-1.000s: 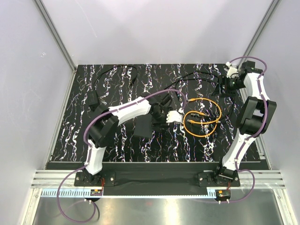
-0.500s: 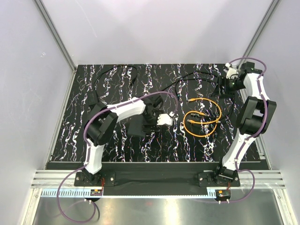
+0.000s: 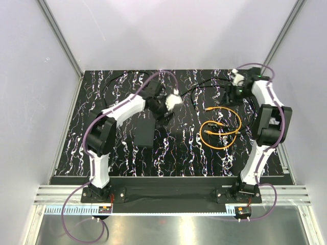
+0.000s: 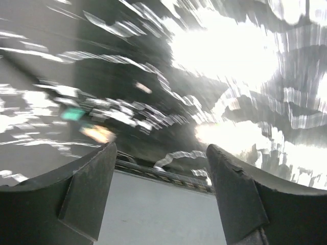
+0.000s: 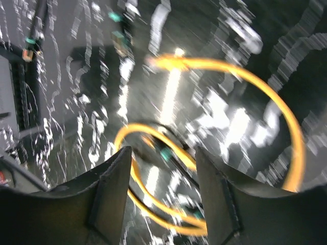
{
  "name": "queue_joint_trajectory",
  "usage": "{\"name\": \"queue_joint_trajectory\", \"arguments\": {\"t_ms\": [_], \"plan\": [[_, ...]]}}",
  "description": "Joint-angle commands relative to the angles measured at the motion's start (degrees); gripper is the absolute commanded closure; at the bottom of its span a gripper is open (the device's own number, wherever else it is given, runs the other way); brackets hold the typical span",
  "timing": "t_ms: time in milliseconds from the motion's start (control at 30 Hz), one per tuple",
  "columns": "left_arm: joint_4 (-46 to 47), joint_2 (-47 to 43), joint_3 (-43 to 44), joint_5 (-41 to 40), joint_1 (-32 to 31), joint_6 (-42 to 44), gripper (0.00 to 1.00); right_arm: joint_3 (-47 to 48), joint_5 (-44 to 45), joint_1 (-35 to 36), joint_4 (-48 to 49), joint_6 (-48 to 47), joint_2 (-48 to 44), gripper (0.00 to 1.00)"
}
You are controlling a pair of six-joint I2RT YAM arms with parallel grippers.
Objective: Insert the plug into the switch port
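Both pairs of jaws released; the plug lies loose on the desk.

On the black marbled desk (image 3: 179, 158), the flat black switch box (image 3: 144, 131) lies left of centre, its port too small to make out. Well to its right the orange cable (image 3: 220, 133) lies in loose coils, its plug (image 3: 207, 108) at the coil's far-left end, touched by nothing. Just beyond the box the left jaws hang spread wide and empty. Farther back, beyond the coil, the right jaws stand parted, gripping nothing.
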Motion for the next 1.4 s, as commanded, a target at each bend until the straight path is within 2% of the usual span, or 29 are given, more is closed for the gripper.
{"name": "queue_joint_trajectory", "arguments": {"t_ms": [0, 33, 100, 133, 233, 367, 567, 767, 933, 1167, 1300, 1367], "plan": [[13.9, -4.8, 2.6, 6.0, 4.8, -17.2, 0.22, 2.7, 3.7, 7.1, 8.1, 6.3, 0.9, 0.41], [15.4, -5.0, 2.4, 6.1, 5.5, -21.3, 0.21, 4.1, 4.3, 8.3, 8.9, 7.0, 1.7, 0.41], [19.1, -4.8, 2.6, 0.6, 6.8, -24.3, 0.21, 6.0, 5.1, 11.3, 9.8, 9.0, 4.1, 0.43], [19.1, -3.2, 3.9, -3.0, 7.0, -25.0, 0.21, 7.5, 4.8, 11.8, 9.8, 9.6, 4.8, 0.43], [16.7, 1.5, 9.3, -6.2, 7.1, -25.7, 0.22, 8.3, 4.2, 13.7, 10.9, 11.5, 6.2, 0.44], [13.9, 7.3, 13.8, -7.5, 7.1, -28.2, 0.27, 7.4, 4.2, 14.7, 11.9, 12.1, 5.8, 0.43], [12.3, 11.9, 15.3, -6.9, 6.6, -29.0, 0.30, 5.9, 4.4, 15.3, 10.8, 9.3, 3.9, 0.43], [11.3, 12.0, 12.7, -7.5, 5.1, -28.8, 0.30, 3.4, 4.6, 15.3, 11.1, 5.0, 0.9, 0.43], [9.2, 12.7, 12.0, -9.7, 4.2, -28.2, 0.35, 2.8, 4.6, 15.3, 10.8, 3.2, -0.7, 0.43], [6.8, 14.1, 12.0, -11.2, 3.4, -28.0, 0.46, 1.0, 5.4, 15.2, 12.5, -1.2, -4.4, 0.43], [4.5, 15.3, 13.1, -11.1, 3.4, -28.9, 0.60, -3.7, 4.3, 15.2, 16.3, -4.3, -8.2, 0.44], [3.6, 16.0, 13.9, -10.7, 3.4, -29.2, 0.63, -6.0, 3.2, 15.3, 18.4, -6.6, -11.3, 0.43]]}}
